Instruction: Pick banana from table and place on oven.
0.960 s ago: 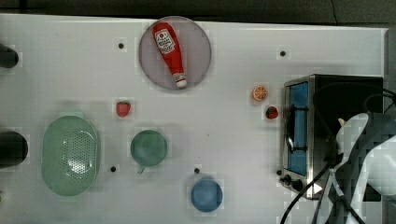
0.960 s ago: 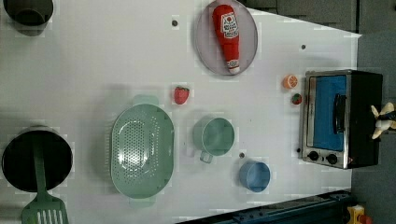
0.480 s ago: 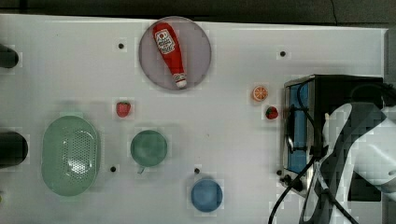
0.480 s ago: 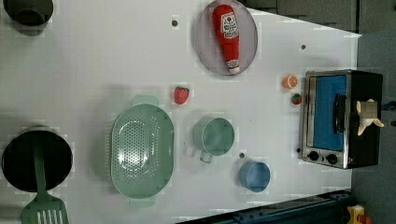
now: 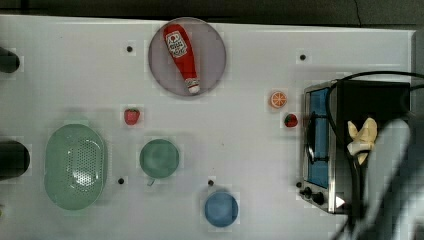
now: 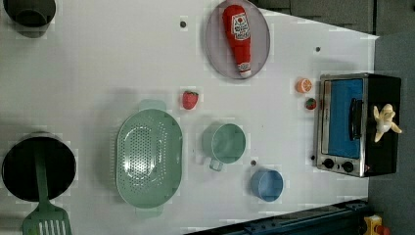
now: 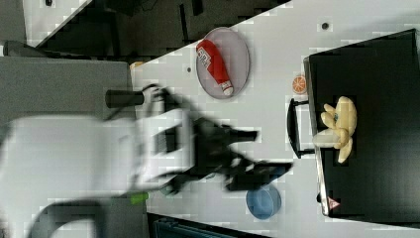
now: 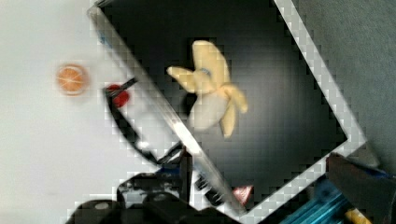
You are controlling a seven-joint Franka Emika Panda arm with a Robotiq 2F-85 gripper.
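Banana lay on the black top of the oven, near the door-side edge; we logged it again in the left view, the right view and the wrist view, peel lobes splayed, nothing touching it. We saw the arm as a motion-smeared white and black mass in the right view, with the gripper at its dark end high above the oven, clear of the banana. Whether the jaws stood open or closed we could not tell; the blur hid the fingers.

A blue bowl sat well off from the jaws, down on the table. The plate carrying a ketchup bottle lay farther off. An orange slice and a small strawberry rested near the oven door, on the table. Well away from the jaws we noted a green cup, a green colander and a second strawberry.
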